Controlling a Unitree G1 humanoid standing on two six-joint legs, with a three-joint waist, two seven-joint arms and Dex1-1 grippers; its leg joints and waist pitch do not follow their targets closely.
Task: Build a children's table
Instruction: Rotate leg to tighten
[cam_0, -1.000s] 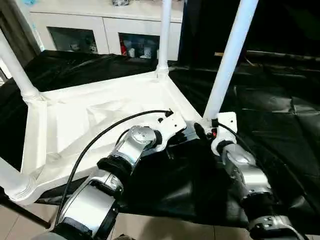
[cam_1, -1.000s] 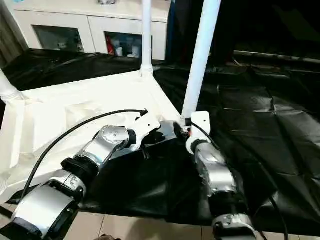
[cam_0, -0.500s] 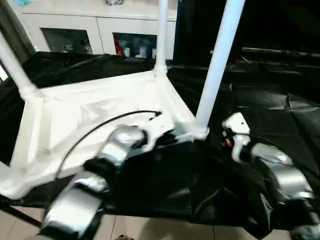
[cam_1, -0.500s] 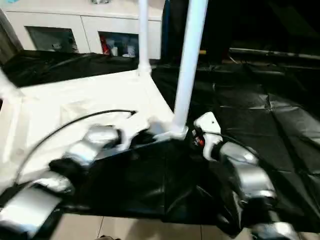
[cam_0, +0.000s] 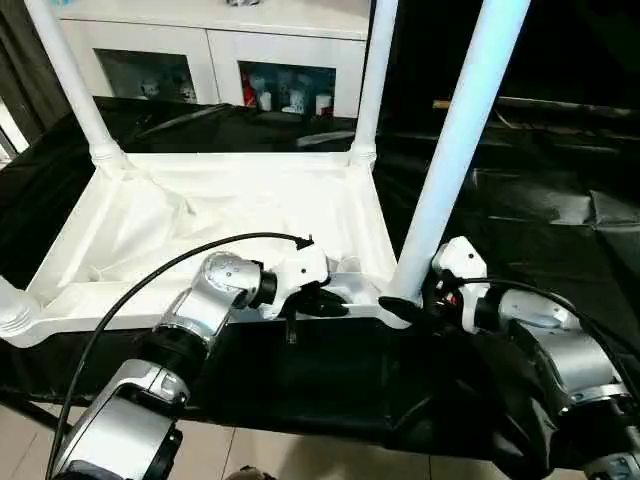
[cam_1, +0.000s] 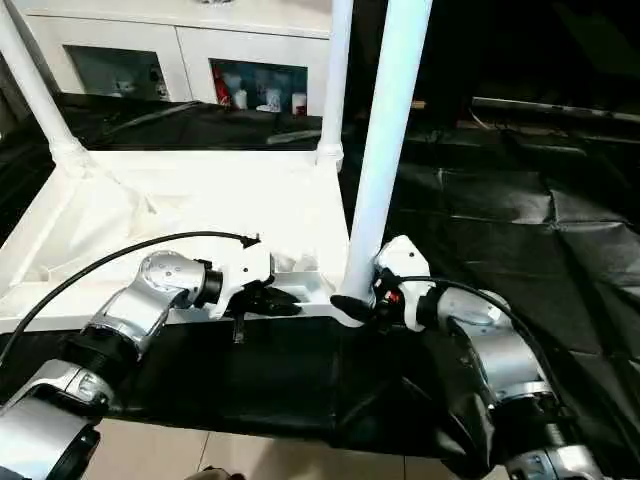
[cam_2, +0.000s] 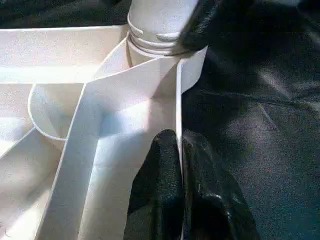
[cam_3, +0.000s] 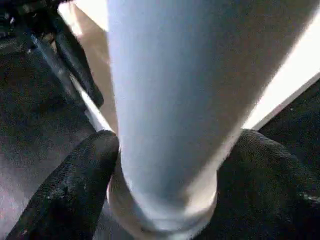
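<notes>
While left gripper (cam_0: 322, 300) pinches tabletop (cam_0: 215, 215), right gripper (cam_3: 165, 195) seemingly grips leg (cam_0: 455, 140).

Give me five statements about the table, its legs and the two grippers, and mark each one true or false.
1. The tabletop lies with its ribbed underside up. True.
2. The right gripper has its fingers on either side of the near right leg, close above its socket. True.
3. The left gripper is wide open above the tabletop. False: it is shut on the tabletop's near rim.
4. All the legs lie flat on the black sheet. False: the far left leg, the far right leg and the near right leg stand upright in corner sockets.
5. A white cabinet with glass doors stands behind the work. True.
</notes>
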